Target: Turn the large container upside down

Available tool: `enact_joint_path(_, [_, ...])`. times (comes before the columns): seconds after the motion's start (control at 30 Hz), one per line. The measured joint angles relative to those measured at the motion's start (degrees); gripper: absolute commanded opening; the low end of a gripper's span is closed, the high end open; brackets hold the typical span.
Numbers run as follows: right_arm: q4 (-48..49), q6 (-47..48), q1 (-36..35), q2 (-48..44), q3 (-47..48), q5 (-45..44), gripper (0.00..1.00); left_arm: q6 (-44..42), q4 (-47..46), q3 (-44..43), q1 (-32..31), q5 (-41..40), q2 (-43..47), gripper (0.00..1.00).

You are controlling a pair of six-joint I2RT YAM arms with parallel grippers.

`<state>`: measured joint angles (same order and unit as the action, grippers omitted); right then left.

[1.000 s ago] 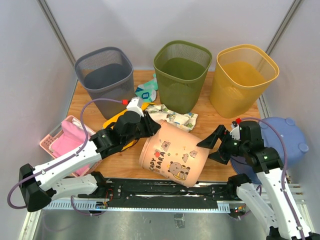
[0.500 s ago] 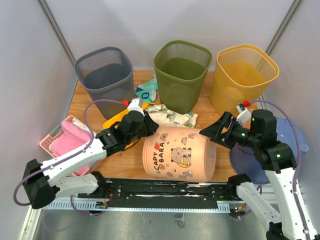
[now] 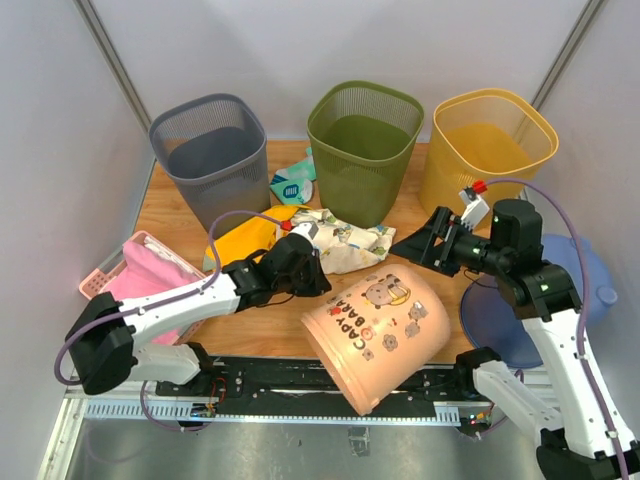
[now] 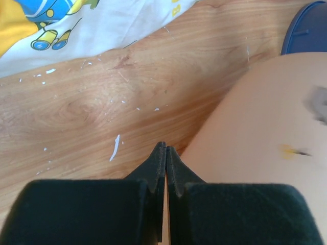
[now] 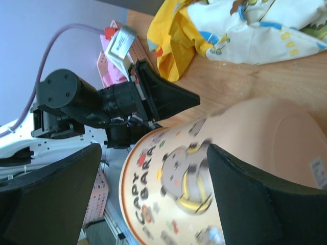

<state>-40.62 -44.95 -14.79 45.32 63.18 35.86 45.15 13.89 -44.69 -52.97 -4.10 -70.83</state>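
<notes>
The large pink container with the capybara print lies tilted at the table's near edge, its open rim toward the arm bases and its closed bottom up and away. It also shows in the left wrist view and the right wrist view. My left gripper is shut and empty, its tips low over the wood right beside the container's left wall. My right gripper is open and hovers over the container's far side, its jaws spread wide above the printed wall without touching it.
A grey basket, a green basket and a yellow basket stand along the back. A patterned cloth and a yellow cloth lie mid-table. A pink basket is left, a blue lid right.
The container has tipped from lying on its side to rim-down toward the near edge. My left gripper has moved down toward the table. My right gripper has risen and moved away.
</notes>
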Motion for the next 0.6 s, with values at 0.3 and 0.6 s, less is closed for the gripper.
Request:
enact_joint_path(0.3, [-1.07,2.19,-4.72,0.76,-3.28,-4.68,0.86,-2.21,2.14,-6.34,0.11,-1.38,-3.28,0.42])
enact_joint_path(0.6, [-8.33,14.38,-4.83,4.07,2.69,-18.84,0.89,-6.34,16.7,-25.27,2.56,-10.88,0.31,0.85])
